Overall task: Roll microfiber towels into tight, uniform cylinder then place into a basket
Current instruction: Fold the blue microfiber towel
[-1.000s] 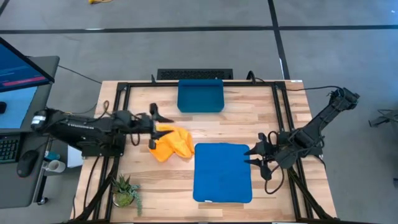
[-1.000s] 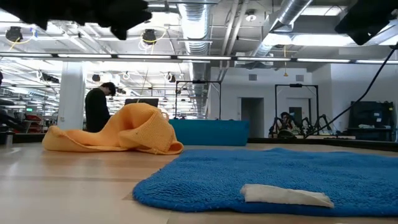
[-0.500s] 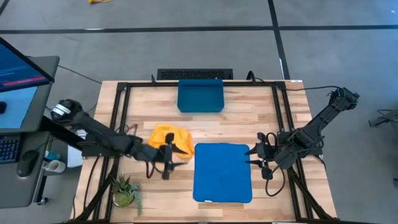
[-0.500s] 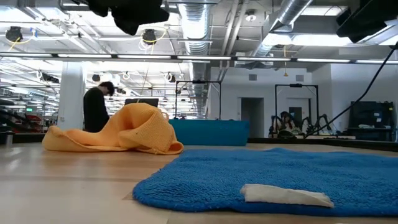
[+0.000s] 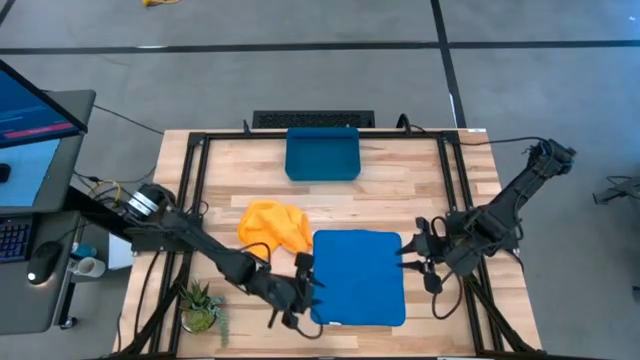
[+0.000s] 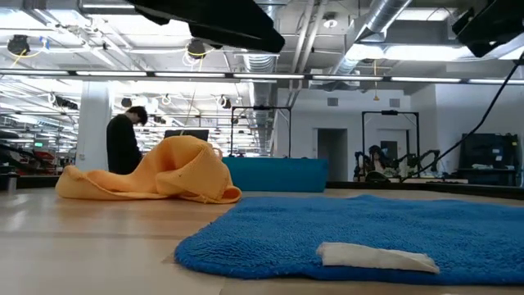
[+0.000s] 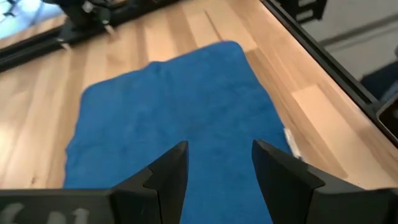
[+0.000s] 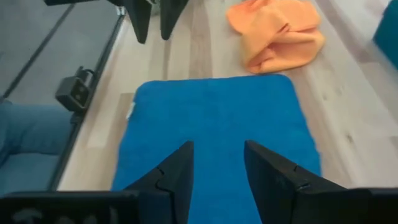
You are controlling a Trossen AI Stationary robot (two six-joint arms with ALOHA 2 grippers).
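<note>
Left gripper [image 5: 303, 290] hangs at the blue towel's [image 5: 358, 276] near-left corner in the high view, fingers spread and holding nothing, its arm reaching in low across the table's [image 5: 400, 190] left front. Right gripper [image 5: 418, 248] sits just off the towel's right edge, jaws apart and empty. That towel lies flat and unrolled in the middle front of the table. A yellow-orange towel [image 5: 272, 226] lies crumpled just beside its far-left corner. At the far edge, well apart from both cloths, stands the dark blue basket [image 5: 322, 153], with a black bar [image 5: 313, 120] behind it. A small potted plant [image 5: 201, 305] stands at the near-left corner

From the low view, the blue towel [image 6: 360, 233] spreads across the foreground with a white tag [image 6: 377, 256] on its near edge. The orange cloth [image 6: 155, 174] is heaped to the left, the basket [image 6: 274, 174] behind it. A person [image 6: 126, 142] stands in the room beyond

Through the left wrist view, the two dark fingers [image 7: 171, 177] stand open above the blue towel [image 7: 168, 106], not touching it

Over in the right wrist view, that arm's fingers [image 8: 174, 177] are likewise parted over the blue towel [image 8: 214, 118], the orange one [image 8: 277, 31] farther off
</note>
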